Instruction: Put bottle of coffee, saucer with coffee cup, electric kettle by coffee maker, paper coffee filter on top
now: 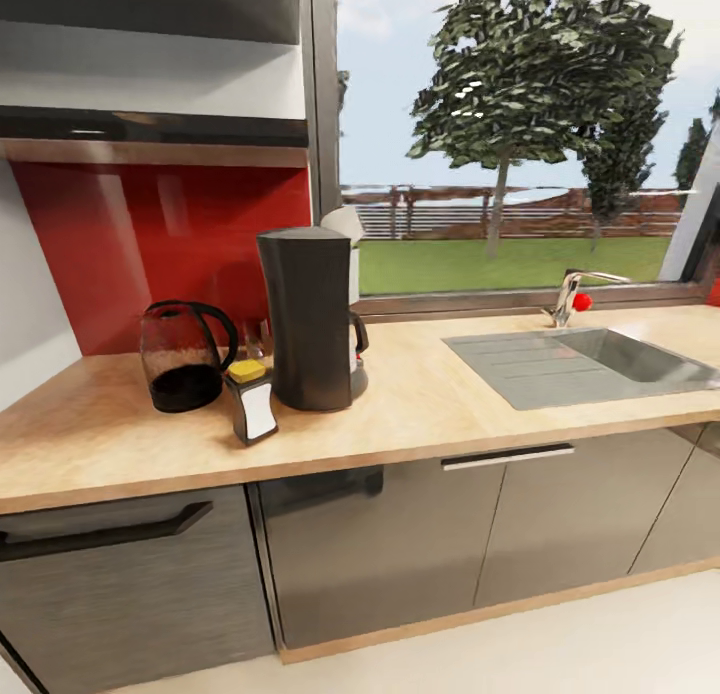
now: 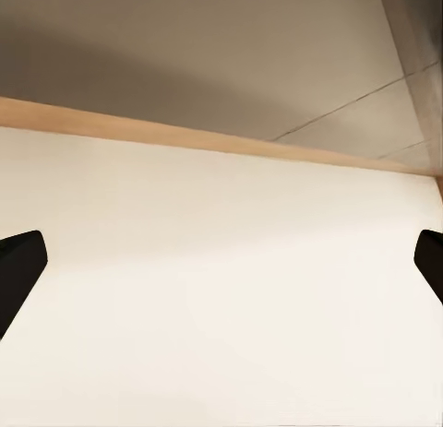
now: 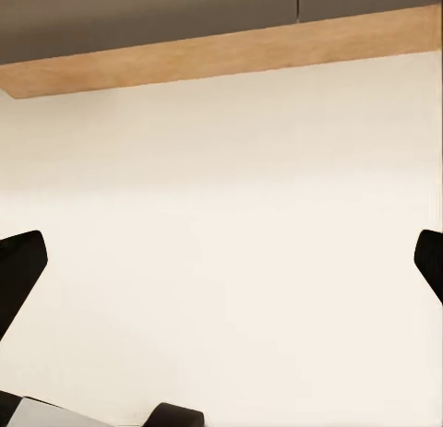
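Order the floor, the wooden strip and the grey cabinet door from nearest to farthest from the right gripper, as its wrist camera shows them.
1. Floor, directly ahead of the open right gripper.
2. Wooden strip, beyond the floor, at the cabinet's foot.
3. Grey cabinet door, just past the strip; these two are a close call.
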Controlling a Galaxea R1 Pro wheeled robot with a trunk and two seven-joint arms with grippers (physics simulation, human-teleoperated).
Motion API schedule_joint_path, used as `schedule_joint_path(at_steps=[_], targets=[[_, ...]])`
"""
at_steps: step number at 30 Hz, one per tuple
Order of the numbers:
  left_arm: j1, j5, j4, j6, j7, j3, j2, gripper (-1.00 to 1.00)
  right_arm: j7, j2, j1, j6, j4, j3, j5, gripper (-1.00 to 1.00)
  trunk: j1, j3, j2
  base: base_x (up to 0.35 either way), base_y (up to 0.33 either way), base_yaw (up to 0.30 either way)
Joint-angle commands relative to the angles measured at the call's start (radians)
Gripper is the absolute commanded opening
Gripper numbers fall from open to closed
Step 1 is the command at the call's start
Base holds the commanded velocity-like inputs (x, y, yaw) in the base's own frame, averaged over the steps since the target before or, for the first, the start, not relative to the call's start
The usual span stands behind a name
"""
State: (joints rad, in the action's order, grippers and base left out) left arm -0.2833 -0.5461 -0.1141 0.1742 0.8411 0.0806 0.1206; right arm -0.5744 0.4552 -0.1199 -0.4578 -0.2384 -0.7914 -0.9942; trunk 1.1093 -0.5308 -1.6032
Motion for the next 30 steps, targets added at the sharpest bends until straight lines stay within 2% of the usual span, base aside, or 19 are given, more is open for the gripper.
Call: schedule_joint_path(at_steps=[1,18,21,30], targets=[[0.000,-0.006,0.001,0.007,0.001,0.008,0.001,1.00,-0.004,0.000,-0.001,-0.002,0.001,-0.008,-0.011,1.00,0.000,-0.001,-0.001,0.000,-0.020,-0.270],[0.000,-0.006,0.001,0.007,0.001,0.008,0.001,1.00,-0.004,0.000,-0.001,-0.002,0.001,-0.008,-0.018,1.00,0.000,-0.001,-0.001,0.001,-0.003,-0.276],[0.000,-0.006,0.001,0.007,0.001,0.008,0.001,1.00,-0.003,0.000,-0.001,-0.002,0.003,-0.008,-0.034,1.00,0.000,-0.001,-0.001,0.106,-0.111,-0.097],[0.000,-0.006,0.001,0.007,0.001,0.008,0.001,1.00,-0.002,0.000,-0.001,-0.002,0.014,-0.008,-0.037,1.00,0.000,-0.001,-0.001,0.197,-0.212,-0.019]])
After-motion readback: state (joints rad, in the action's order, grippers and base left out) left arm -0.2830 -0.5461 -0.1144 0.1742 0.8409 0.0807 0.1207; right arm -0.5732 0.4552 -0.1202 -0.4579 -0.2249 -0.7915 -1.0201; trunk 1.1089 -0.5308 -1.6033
